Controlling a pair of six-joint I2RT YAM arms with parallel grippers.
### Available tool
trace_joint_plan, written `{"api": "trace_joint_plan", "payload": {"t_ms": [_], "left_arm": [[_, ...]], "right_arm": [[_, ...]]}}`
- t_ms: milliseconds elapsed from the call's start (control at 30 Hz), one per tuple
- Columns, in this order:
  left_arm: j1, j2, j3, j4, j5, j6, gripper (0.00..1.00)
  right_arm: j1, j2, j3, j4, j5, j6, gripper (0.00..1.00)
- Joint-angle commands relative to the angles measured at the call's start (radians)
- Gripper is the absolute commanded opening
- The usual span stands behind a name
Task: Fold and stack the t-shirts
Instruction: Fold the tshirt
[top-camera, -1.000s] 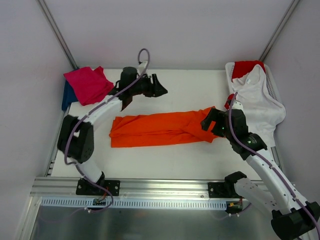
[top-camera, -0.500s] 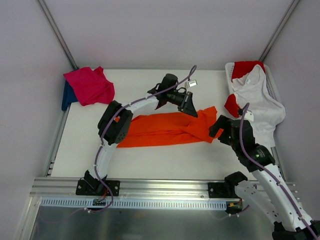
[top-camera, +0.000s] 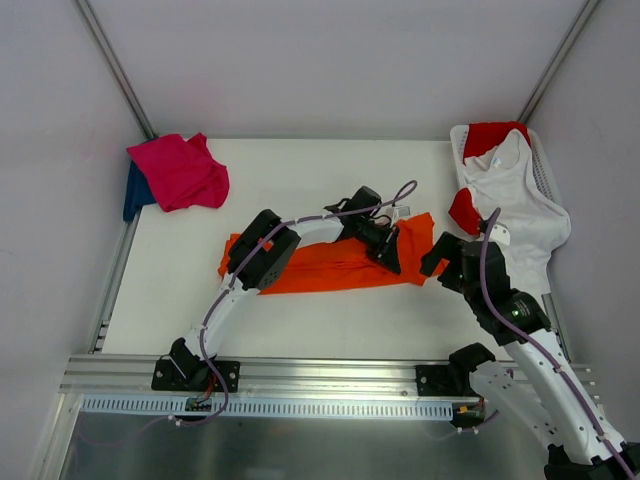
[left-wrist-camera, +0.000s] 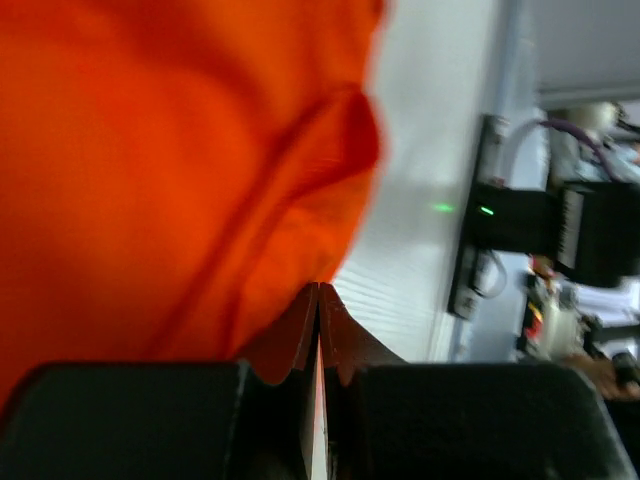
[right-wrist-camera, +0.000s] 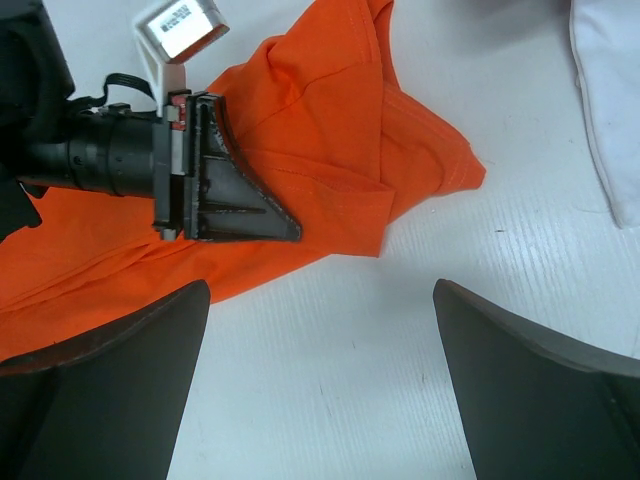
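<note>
The bright orange t-shirt (top-camera: 310, 265) lies folded into a long strip across the middle of the table. My left gripper (top-camera: 388, 258) is shut, and its tips rest on the strip's right part. In the left wrist view (left-wrist-camera: 320, 292) the jaws are pressed together at the edge of the orange cloth (left-wrist-camera: 150, 150). My right gripper (top-camera: 434, 260) is open and empty just right of the shirt's right end. Its wrist view shows the gripper (right-wrist-camera: 320, 290) over bare table, with the orange cloth (right-wrist-camera: 330, 130) and the left gripper (right-wrist-camera: 295, 232) ahead of it.
A magenta-pink t-shirt (top-camera: 180, 170) lies on a dark blue one (top-camera: 132, 190) at the back left corner. A white t-shirt (top-camera: 520, 200) and a red one (top-camera: 492, 135) hang over the white basket (top-camera: 547, 172) at the back right.
My left arm has swung from the back left across to the shirt's right end and come down onto it. My right gripper has drawn back a little to the right off the cloth.
</note>
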Motion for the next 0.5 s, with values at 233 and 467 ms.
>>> {"api": "trace_joint_plan", "payload": {"t_ms": [233, 467], "left_arm": [[-0.021, -0.001, 0.186, -0.313, -0.766, 0.128, 0.0], [-0.017, 0.023, 0.352, -0.493, -1.203, 0.214, 0.0]], "right_arm": [[0.004, 0.017, 0.032, -0.002, 0.007, 0.004, 0.99], [0.004, 0.034, 0.032, 0.001, 0.018, -0.006, 0.99]]}}
